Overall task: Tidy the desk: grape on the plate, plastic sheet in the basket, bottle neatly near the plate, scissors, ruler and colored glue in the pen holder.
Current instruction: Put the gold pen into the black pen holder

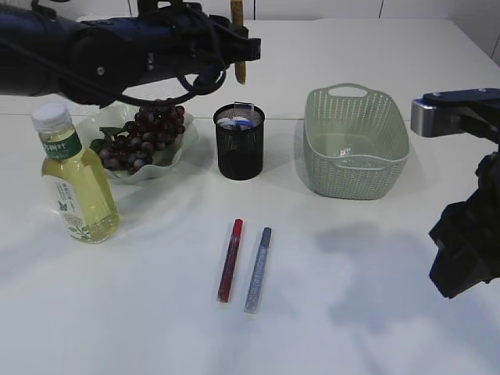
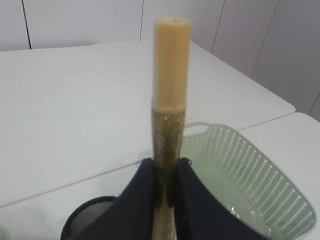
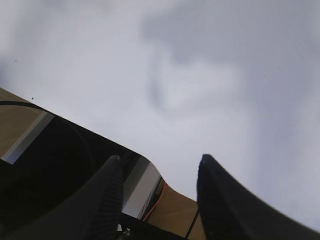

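I have the left gripper raised above the pen holder at the middle of the tabletop, its jaws clamped on a gold glitter glue stick held upright. The red glue stick and blue glue stick lie side by side nearer the front edge. Grapes sit on the plate, the bottle beside it. The right gripper waits at the right edge, jaws apart and empty. Next, I judge, I must line the stick over the holder's mouth, lower it, then release.

Bright, even light; soft shadows on the table; wrist views slightly blurred.
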You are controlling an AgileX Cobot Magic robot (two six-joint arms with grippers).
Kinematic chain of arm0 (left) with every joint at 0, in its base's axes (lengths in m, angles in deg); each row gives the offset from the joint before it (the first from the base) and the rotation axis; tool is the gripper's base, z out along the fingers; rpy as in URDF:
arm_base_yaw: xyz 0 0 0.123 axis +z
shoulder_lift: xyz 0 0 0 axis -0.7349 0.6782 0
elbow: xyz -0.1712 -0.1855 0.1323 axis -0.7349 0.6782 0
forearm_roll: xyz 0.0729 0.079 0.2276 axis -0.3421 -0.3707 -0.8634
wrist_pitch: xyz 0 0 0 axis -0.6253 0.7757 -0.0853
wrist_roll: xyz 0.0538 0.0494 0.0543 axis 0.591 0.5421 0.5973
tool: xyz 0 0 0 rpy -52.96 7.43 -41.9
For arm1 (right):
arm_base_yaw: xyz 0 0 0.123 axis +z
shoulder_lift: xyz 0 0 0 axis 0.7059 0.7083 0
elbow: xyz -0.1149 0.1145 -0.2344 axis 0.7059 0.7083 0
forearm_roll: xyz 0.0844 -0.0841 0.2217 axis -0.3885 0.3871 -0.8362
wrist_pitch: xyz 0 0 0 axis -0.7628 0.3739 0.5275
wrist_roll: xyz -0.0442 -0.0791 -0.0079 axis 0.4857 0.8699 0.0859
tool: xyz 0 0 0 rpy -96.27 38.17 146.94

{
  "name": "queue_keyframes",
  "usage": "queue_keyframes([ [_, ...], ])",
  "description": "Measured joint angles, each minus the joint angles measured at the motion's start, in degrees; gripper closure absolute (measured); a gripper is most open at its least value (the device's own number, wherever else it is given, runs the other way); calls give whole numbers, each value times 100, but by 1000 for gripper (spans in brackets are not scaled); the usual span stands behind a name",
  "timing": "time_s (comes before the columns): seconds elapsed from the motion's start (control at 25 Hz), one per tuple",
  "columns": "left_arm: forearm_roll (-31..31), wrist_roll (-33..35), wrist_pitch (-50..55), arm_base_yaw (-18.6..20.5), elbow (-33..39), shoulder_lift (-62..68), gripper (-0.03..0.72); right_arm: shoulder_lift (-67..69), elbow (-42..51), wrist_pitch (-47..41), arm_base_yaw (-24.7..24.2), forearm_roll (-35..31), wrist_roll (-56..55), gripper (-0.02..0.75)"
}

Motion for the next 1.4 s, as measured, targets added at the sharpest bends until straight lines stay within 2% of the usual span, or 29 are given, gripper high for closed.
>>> queue_keyframes([
  [0.28,-10,0,39,241,-986,782,625,0,0,0,0,0,0,352],
  [0.44,-10,0,54,351,-1243,1125,625,0,0,0,0,0,0,352],
  [1.4,-10,0,-433,470,-1614,2231,625,0,0,12,0,41,22,352],
])
